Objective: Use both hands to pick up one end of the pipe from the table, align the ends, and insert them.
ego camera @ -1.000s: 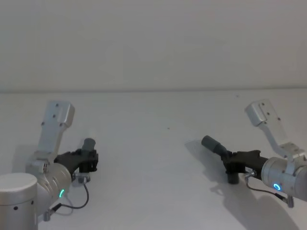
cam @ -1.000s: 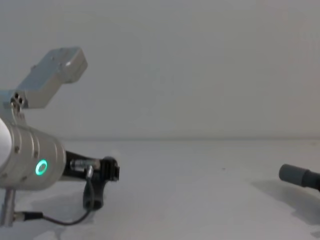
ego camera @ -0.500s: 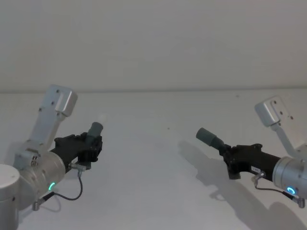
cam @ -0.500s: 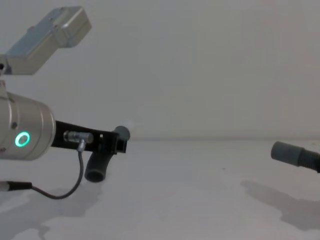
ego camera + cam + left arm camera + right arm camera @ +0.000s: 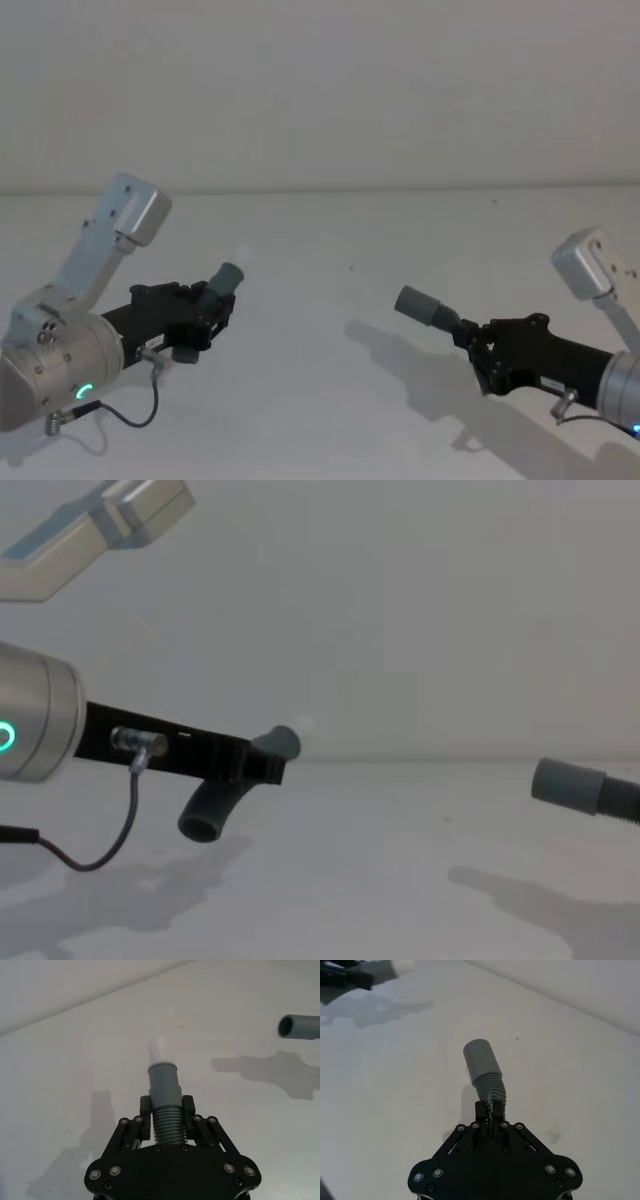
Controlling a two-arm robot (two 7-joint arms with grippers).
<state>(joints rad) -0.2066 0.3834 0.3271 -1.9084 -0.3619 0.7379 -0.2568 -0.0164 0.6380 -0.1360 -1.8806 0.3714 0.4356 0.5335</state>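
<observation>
The white bench point(image 5: 320, 240) spreads wide before me, running up to its far edge. Over its left side my left end effector point(image 5: 208, 312) hangs clear of the surface, jaws clamped on the ribbed middle of the tipped pipe piece point(image 5: 167, 1127). Over the right side, well apart from it, my right end effector point(image 5: 478, 340) also hangs off the bench, jaws pinched tight on the ribbed stretch of the socket pipe piece point(image 5: 491, 1091). Each piece points inward, toward the middle of the bench, with bare bench between them.

In the chest view the tipped pipe piece bends down behind my left jaws. Its lower open end point(image 5: 203, 820) hangs above the bench without touching it. The socket cuff point(image 5: 417, 305) on the right piece is plain grey, and the left wrist view looks into its hollow mouth. The smooth grey cuff point(image 5: 164, 1080) on the left piece stands just past my fingertips, tilted up toward the far edge. Smallest is the short white tip point(image 5: 159, 1049) sticking out of that cuff.
</observation>
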